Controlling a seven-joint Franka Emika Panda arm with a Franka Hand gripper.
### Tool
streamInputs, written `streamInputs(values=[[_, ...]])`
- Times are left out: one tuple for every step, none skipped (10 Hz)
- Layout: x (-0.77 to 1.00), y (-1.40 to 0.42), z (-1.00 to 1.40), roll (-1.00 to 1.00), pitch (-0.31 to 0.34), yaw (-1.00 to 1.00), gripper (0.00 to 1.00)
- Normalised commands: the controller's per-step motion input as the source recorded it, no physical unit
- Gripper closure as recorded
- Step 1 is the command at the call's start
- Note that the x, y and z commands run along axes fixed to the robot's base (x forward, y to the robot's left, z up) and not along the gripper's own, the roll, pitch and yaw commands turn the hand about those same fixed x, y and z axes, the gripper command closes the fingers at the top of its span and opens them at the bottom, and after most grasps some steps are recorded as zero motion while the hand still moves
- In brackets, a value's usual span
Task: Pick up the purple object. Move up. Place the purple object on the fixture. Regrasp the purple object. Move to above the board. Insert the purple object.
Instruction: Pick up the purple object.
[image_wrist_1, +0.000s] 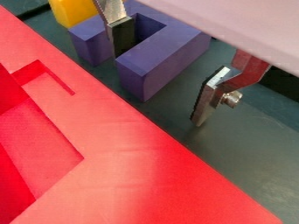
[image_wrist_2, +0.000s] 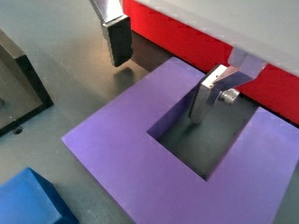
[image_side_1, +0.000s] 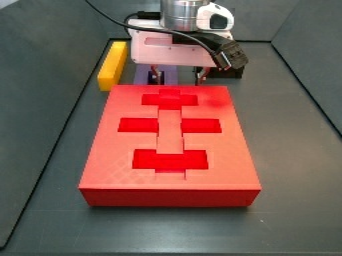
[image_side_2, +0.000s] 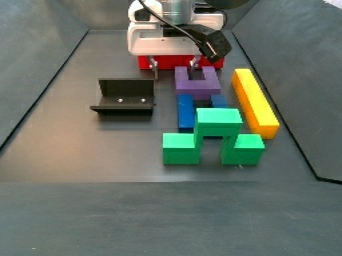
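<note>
The purple object (image_wrist_1: 158, 61) is a U-shaped block lying flat on the dark floor beside the red board (image_wrist_1: 82, 149). It also shows in a wrist view (image_wrist_2: 128, 149) and in a side view (image_side_2: 198, 82). My gripper (image_wrist_1: 166, 63) is low over it and open. One finger (image_wrist_1: 117, 33) stands in the U's slot and the other finger (image_wrist_1: 214, 94) stands outside one prong, with a gap to it. The gripper also shows in a wrist view (image_wrist_2: 163, 70). The fixture (image_side_2: 123, 98) stands apart on the floor. The board fills the middle of a side view (image_side_1: 167, 135).
A blue block (image_side_2: 187, 108) and a green block (image_side_2: 214, 135) lie right by the purple object. A long yellow bar (image_side_2: 254, 100) lies alongside them. The blue block's corner shows in a wrist view (image_wrist_2: 30, 201).
</note>
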Motion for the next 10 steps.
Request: streamInputs(values=[[-0.11,0.0,-0.05,0.01,-0.02,0.08,0.0],[-0.18,-0.05,-0.05,0.07,-0.031,0.09,0.0],[-0.1,-0.07,0.0,0.04,-0.027,0.06,0.0],[-0.11,-0.05,0.0,0.01,-0.039,0.06,0.0],[0.0,0.0,0.0,0.0,0.0,0.0,0.0],[0.0,0.0,0.0,0.0,0.0,0.0,1.0],[0.0,0.0,0.0,0.0,0.0,0.0,1.0],[0.0,0.0,0.0,0.0,0.0,0.0,1.0],[0.0,0.0,0.0,0.0,0.0,0.0,1.0],[0.0,0.0,0.0,0.0,0.0,0.0,1.0]])
